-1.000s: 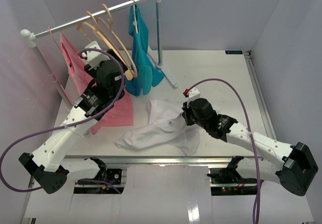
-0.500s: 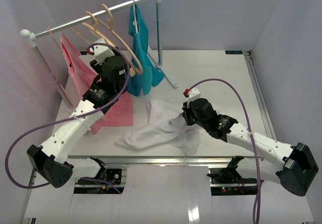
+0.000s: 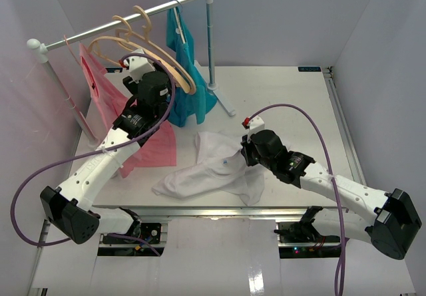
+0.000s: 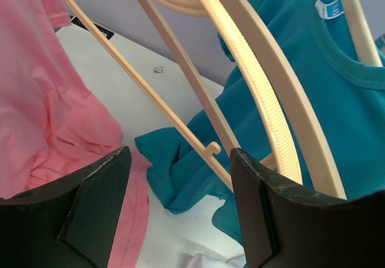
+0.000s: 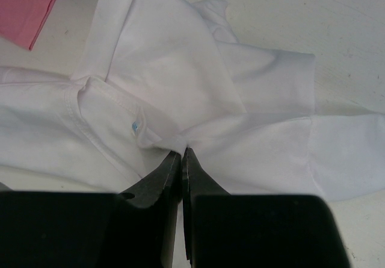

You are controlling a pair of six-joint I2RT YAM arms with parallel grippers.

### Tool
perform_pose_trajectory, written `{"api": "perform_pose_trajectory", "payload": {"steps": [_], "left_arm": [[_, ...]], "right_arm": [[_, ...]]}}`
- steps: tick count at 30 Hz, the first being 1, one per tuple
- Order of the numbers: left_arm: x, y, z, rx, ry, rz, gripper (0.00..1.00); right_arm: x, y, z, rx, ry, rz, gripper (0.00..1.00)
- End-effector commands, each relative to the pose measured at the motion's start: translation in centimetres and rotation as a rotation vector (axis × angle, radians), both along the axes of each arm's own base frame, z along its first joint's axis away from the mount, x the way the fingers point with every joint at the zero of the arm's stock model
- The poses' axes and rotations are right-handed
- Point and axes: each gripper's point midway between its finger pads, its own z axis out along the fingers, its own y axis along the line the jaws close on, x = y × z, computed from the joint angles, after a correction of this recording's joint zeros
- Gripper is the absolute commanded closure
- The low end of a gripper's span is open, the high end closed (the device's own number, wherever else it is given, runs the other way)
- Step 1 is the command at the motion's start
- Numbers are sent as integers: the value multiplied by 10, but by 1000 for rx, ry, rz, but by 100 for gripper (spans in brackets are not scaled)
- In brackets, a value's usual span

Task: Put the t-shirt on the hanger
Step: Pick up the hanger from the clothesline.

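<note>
- Nothing can be read in any view.
- White tag [image 4: 329, 6] in the neck of the teal top [image 4: 337, 117] hanging on the rack [image 3: 126, 18]: bluish print, too blurred to read.
- Small dark strip [image 3: 309, 69] on the table's [image 3: 286, 90] far edge, right of the rack: too small to read.
- Pale blue mark [image 5: 136, 125] at the collar of the t-shirt [image 5: 180, 69] lying in front of the rack: no letters can be made out.

Your top view looks down from above and behind the arm bases, far enough back to take in the whole table [image 3: 286, 96] and the rail [image 3: 86, 28] at its far left. Your left wrist view sits close by that rail, facing the hanger [image 4: 264, 99], the teal garment [image 4: 349, 123] and the pink garment [image 4: 48, 105]. Your right wrist view looks steeply down, very near the t-shirt [image 5: 174, 69]. Both wrist views catch the pink garment, and the top view shows all of these.
</note>
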Motion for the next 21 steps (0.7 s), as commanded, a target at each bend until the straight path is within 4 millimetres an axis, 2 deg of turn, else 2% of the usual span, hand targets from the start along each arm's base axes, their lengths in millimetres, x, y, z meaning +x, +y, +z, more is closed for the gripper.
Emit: {"api": "perform_pose_trajectory", "payload": {"steps": [1, 5, 9, 13, 21], "left_arm": [[-14, 3, 36, -50, -73, -50, 23], [-19, 5, 41, -50, -77, -61, 22], [-25, 6, 55, -89, -111, -69, 22], [-21, 2, 64, -105, -114, -80, 22], [-4, -11, 51, -95, -53, -73, 20]], "right_arm": [[1, 6, 6, 16, -20, 25, 92], [2, 7, 4, 11, -18, 24, 92], [2, 7, 3, 8, -15, 25, 92], [2, 7, 4, 8, -14, 28, 92], [1, 7, 5, 10, -17, 28, 92]]}}
